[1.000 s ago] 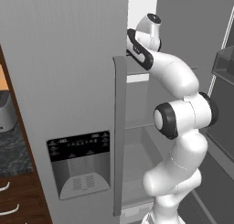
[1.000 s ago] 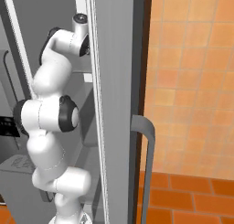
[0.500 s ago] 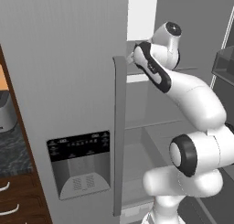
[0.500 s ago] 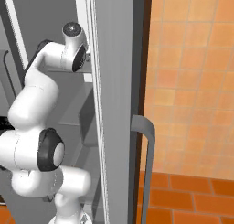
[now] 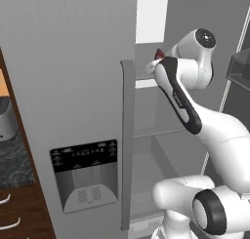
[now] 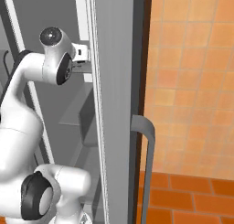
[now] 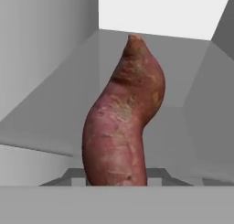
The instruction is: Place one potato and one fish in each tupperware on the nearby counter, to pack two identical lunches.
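Note:
My gripper (image 7: 116, 177) is shut on a long reddish-brown sweet potato (image 7: 123, 122), which stands upright in front of the hand camera inside the grey fridge compartment. From the left base view the hand (image 5: 155, 63) is up at the fridge's upper shelf, just right of the closed door's edge, with the red tip of the sweet potato (image 5: 159, 53) peeking out. In the right base view the hand (image 6: 81, 53) sits close against the open door's inner edge. The fish and the tupperware are out of view.
The closed left fridge door carries a tall handle (image 5: 128, 135) and a dispenser panel (image 5: 85, 174). Shelves (image 5: 151, 130) lie inside the fridge. The open right door (image 6: 114, 104) and its handle (image 6: 146, 163) stand near an orange tiled wall (image 6: 192, 81). A dark counter (image 5: 14, 160) lies far left.
The arm has refolded: its elbow dropped and swung right, and the upper joint came forward. The hand sank slightly and shifted right at the upper shelf, still shut on the sweet potato.

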You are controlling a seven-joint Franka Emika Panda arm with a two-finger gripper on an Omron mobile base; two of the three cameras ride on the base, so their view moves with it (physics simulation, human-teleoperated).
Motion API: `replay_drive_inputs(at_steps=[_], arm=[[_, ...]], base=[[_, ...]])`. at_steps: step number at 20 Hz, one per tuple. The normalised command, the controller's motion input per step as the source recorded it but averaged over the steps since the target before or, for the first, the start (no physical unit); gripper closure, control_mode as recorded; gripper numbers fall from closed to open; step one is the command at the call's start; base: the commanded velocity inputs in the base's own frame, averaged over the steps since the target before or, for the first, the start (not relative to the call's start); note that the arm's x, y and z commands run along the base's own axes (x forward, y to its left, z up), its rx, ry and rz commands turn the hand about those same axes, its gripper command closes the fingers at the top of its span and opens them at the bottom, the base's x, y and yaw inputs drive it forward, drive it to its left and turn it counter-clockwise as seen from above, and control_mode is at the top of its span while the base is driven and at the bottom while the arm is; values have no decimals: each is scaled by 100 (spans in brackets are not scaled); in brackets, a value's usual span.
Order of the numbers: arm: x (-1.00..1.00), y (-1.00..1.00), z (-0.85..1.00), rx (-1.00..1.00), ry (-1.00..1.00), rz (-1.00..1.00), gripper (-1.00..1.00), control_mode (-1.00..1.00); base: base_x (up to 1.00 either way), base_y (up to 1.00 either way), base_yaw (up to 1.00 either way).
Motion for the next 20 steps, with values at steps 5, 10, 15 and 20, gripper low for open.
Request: replay_drive_inputs(at_steps=[5,10,15,20], arm=[[-100,-16,-16,0,0,-7,100,-100],[-100,-4,-55,0,-5,-4,100,-100],[-100,0,-54,0,-11,-2,100,-100],[0,0,0,0,0,0,100,100]], base=[[0,0,0],[0,0,0],[0,0,0],[-100,46,4]])
